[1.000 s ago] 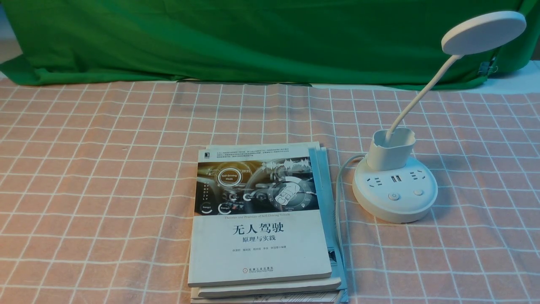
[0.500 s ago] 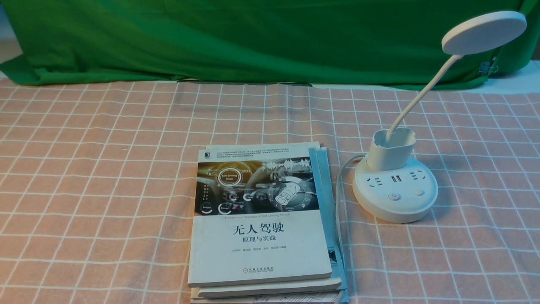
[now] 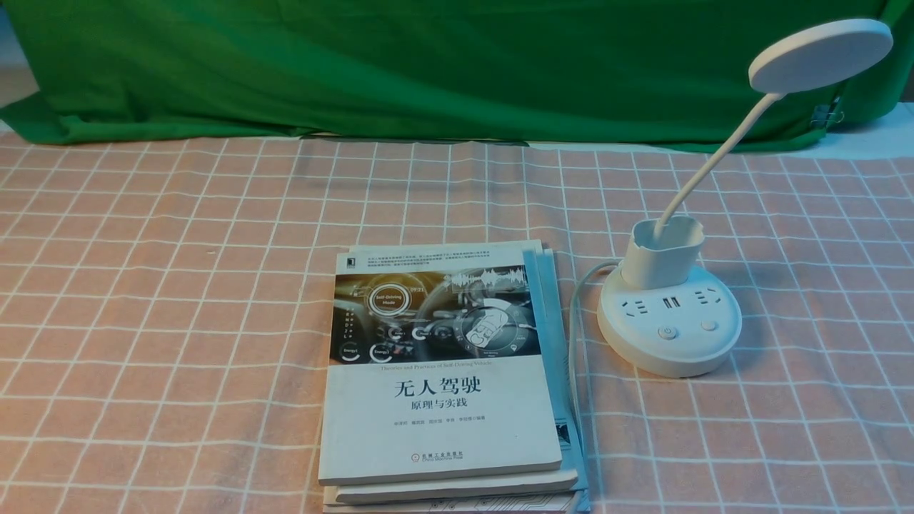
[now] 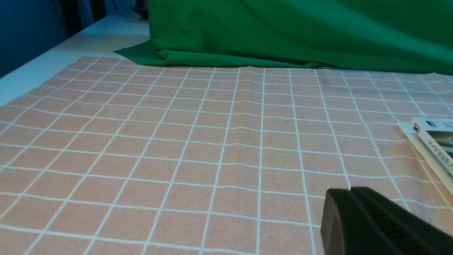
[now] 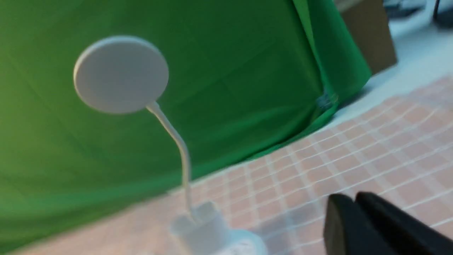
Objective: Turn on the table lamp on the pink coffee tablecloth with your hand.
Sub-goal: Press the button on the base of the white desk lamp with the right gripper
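The white table lamp (image 3: 669, 325) stands on the pink coffee tablecloth (image 3: 178, 285) at the right, its disc head (image 3: 820, 54) raised on a thin neck and two buttons (image 3: 667, 333) on the base's near side. The head is unlit. The right wrist view shows the lamp (image 5: 120, 74), blurred, beyond my right gripper (image 5: 354, 198), which is closing and empty above the cloth. My left gripper (image 4: 350, 191) is shut and empty over bare cloth, left of the books. Neither arm shows in the front view.
A stack of books (image 3: 443, 371) lies left of the lamp, its corner also showing in the left wrist view (image 4: 431, 141). The lamp's white cord (image 3: 573, 335) runs between books and base. A green cloth backdrop (image 3: 428, 64) closes the far side.
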